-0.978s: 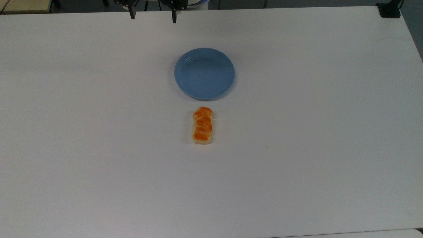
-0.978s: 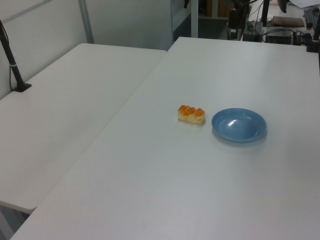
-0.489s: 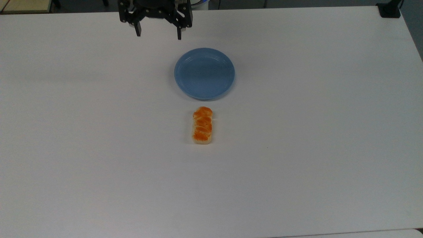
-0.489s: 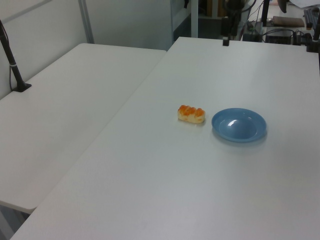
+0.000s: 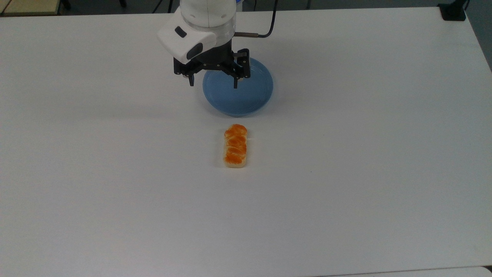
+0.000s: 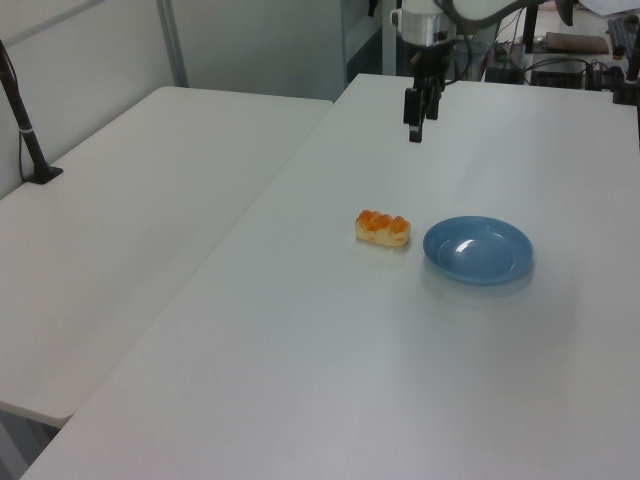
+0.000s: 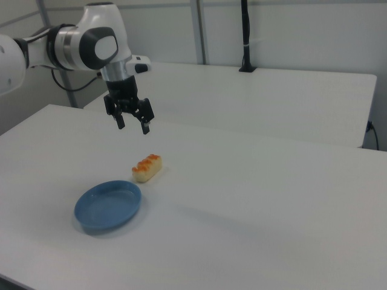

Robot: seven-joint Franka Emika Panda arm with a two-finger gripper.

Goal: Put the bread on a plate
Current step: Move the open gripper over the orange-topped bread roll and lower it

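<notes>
The bread (image 5: 235,146), a small loaf with an orange-brown braided top, lies on the white table just below the plate in the top view; it also appears in the left view (image 6: 382,228) and the right view (image 7: 147,167). The round light-blue plate (image 5: 250,100) (image 6: 478,250) (image 7: 109,206) holds nothing. My gripper (image 5: 213,84) (image 7: 133,126) (image 6: 415,129) hangs open in the air, fingers pointing down, covering the plate's upper left part in the top view. It is well above the table and apart from the bread.
The white table (image 5: 115,192) stretches wide on all sides of the bread and plate. A second white table (image 6: 130,220) adjoins it on the left view's left. A black post (image 7: 245,36) stands on the far table in the right view.
The arm has come in from the top view's upper edge toward the plate and bread, its gripper still open. Bread and plate have not moved.
</notes>
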